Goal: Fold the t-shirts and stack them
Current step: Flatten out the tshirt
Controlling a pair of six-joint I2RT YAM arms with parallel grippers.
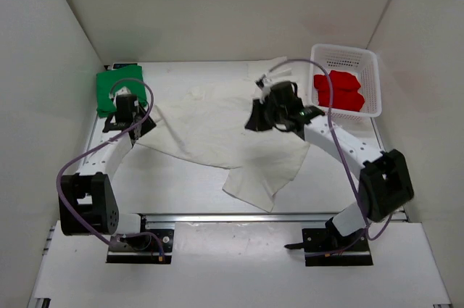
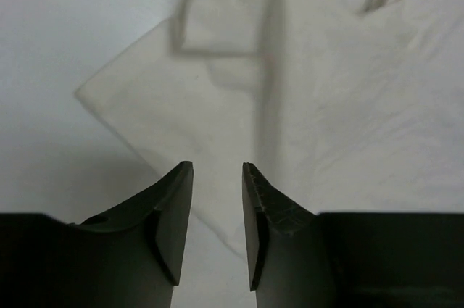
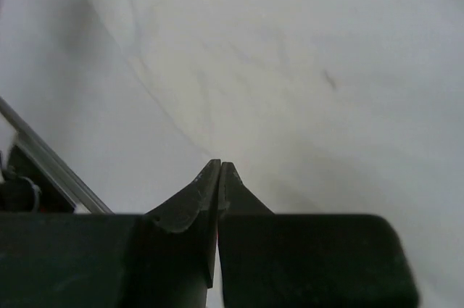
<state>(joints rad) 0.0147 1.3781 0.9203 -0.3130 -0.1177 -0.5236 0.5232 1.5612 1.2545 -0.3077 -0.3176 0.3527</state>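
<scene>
Top view, green t-shirt [image 1: 116, 88]: you see it folded small at the far left of the desk [image 1: 181, 192], just beyond the left tool.
Top view, off-white t-shirt [image 1: 217, 134]: spread open and rumpled across the middle of the desk, reaching from one tool to the other.
Top view, red t-shirt [image 1: 338, 91]: folded, lying inside the white mesh basket [image 1: 345, 50] at the far right.
Top view, left tool [image 1: 138, 132]: over the off-white t-shirt's left corner; you cannot read its gap from here.
Top view, right tool [image 1: 254, 122]: well above the off-white t-shirt's right half, near the basket but apart from it.
Left wrist, left tool [image 2: 217, 170]: your jaws stand a narrow way apart with nothing between them.
Left wrist, off-white t-shirt [image 2: 326, 105]: a corner of it lies below and beyond the tips, with bare desk [image 2: 65, 25] to the left.
Right wrist, right tool [image 3: 220, 167]: the tips are pressed together; you cannot tell whether they pinch any cloth.
Right wrist, off-white t-shirt [image 3: 326, 69]: it fills the right of the view, with a line in it curving down toward the tips.
</scene>
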